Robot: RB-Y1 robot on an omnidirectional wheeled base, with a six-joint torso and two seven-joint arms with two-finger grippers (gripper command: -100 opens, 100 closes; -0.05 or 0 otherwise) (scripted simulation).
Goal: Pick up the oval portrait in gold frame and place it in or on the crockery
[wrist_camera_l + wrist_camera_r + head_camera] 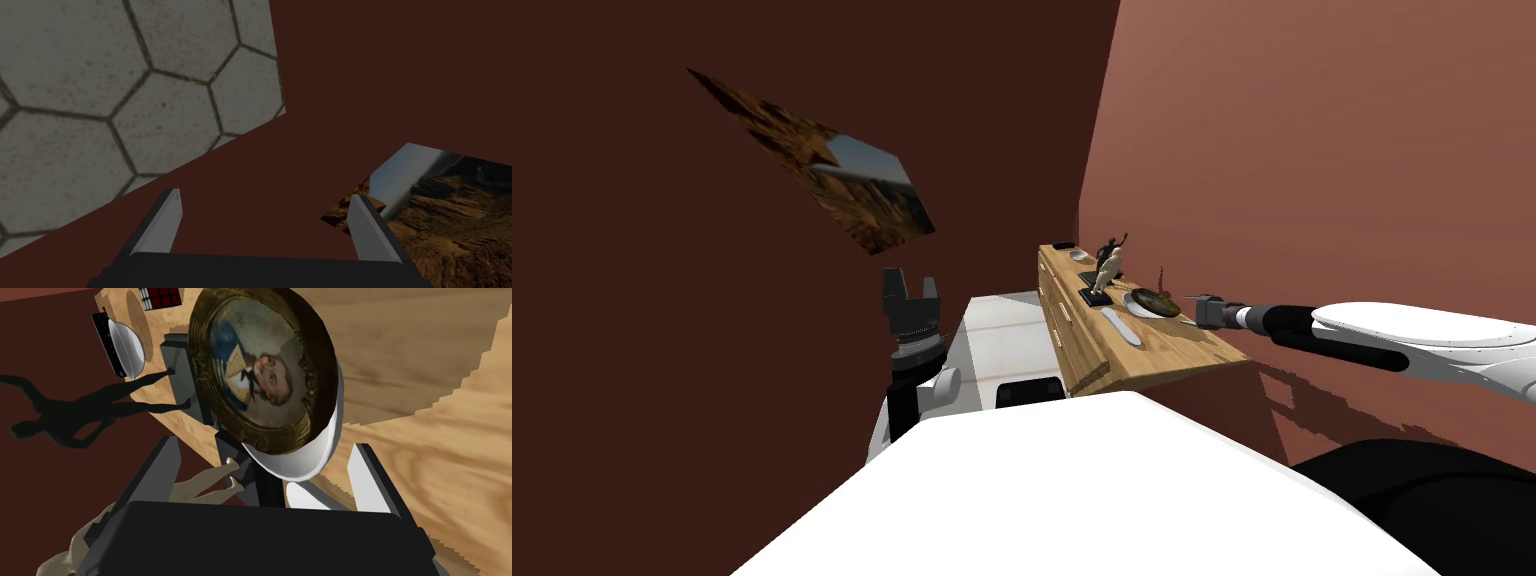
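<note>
A long wooden desk (1180, 352) with drawer fronts runs along the lighter red-brown wall (1312, 150), and its far end meets a much darker brown wall (662, 300) at the corner. A landscape picture (842, 178) of rocky canyon hangs on the dark wall, and a strip of pale floor (1002, 335) shows beside the desk. The desk top has a strong blond grain and is crossed by a stepped shadow. On it the oval portrait in gold frame (260, 373) lies tilted in a white bowl (305, 463), its painted face of a man in a blue coat turned up towards the right wrist camera. The right gripper (265, 444) hangs just before the bowl with its two fingers spread wide, one on each side, neither touching bowl or frame. Next to the bowl a beige figurine (200, 488) and a dark figurine (75, 413) stand on dark bases. Farther along the desk there is a second white bowl (127, 348) and a small cube (160, 295) with red squares. The left gripper (911, 288) is raised near the dark wall, well apart from the desk, with its fingers also spread and nothing between them
</note>
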